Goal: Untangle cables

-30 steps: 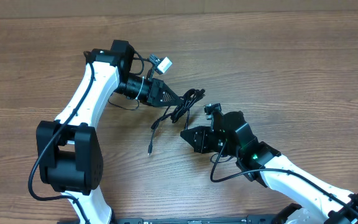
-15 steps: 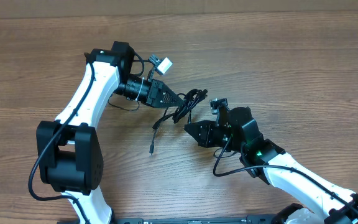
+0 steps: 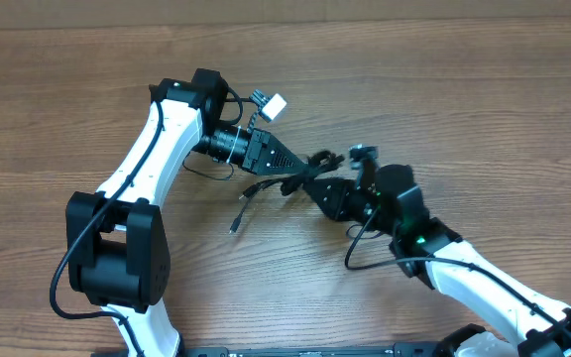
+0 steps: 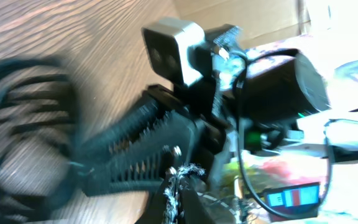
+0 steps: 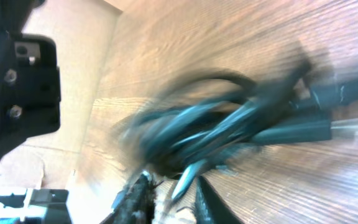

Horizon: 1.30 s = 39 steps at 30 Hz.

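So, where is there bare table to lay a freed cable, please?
Free: the table right of the right arm, and the far strip. Crowded: the middle, where left gripper and right gripper meet at the cables.

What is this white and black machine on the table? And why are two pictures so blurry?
It is a robot with two arms. The clear picture looks down from above the wooden table. The two blurry ones come from small cameras on the arms' wrists, very close to things. Between the arms lies a bunch of thin black cables, one end trailing off. Each arm ends in a two-finger gripper. The left gripper is shut at the edge of the bunch. The right gripper meets it from the other side; whether either really pinches a cord is too blurry to tell.
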Tool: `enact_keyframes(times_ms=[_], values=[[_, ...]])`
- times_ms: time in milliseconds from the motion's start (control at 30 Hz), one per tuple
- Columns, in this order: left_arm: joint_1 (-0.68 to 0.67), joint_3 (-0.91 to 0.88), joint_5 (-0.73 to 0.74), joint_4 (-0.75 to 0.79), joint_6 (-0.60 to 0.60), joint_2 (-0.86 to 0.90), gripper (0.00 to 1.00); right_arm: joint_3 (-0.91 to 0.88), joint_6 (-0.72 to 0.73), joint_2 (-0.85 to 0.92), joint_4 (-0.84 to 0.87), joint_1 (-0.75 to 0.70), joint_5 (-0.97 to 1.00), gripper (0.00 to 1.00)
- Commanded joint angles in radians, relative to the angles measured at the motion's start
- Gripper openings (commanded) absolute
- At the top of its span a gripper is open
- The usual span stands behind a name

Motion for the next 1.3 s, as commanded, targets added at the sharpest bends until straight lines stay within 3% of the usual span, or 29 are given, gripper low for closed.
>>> enact_keyframes(times_ms=[0,100,200,300,433,567,733,967,1100,1267], values=[[0.006,0.001,0.129,-0.002,-0.009,-0.028,0.04,0.016,-0.006,0.001,0.011,-0.067,-0.124,0.27],[0.007,0.001,0.186,0.001,-0.019,-0.028,0.04,0.016,-0.071,0.001,0.011,-0.096,-0.296,0.43],[0.01,0.001,0.192,0.032,-0.019,-0.028,0.04,0.016,-0.08,0.001,-0.039,-0.116,-0.338,0.55],[0.013,0.001,0.045,0.09,-0.069,-0.028,0.04,0.016,-0.076,0.001,-0.143,-0.158,-0.305,0.64],[0.008,0.001,-0.193,0.132,-0.174,-0.028,0.04,0.016,-0.013,0.001,-0.198,-0.197,-0.254,0.64],[0.005,0.001,-0.464,0.186,-0.383,-0.028,0.05,0.016,0.139,0.001,-0.275,-0.194,-0.148,0.63],[-0.011,-0.003,-0.711,0.195,-0.592,-0.028,0.23,0.015,0.22,0.001,-0.374,-0.149,0.0,0.63],[-0.076,-0.044,-0.773,0.292,-0.599,-0.028,0.32,0.015,0.224,0.001,-0.391,-0.091,0.143,0.59],[-0.129,-0.074,-0.854,0.328,-0.616,-0.028,0.42,0.015,0.244,0.001,-0.42,-0.091,0.153,0.58],[-0.189,-0.135,-0.936,0.419,-0.616,-0.028,0.48,0.014,0.256,0.01,-0.424,-0.091,0.158,0.57]])
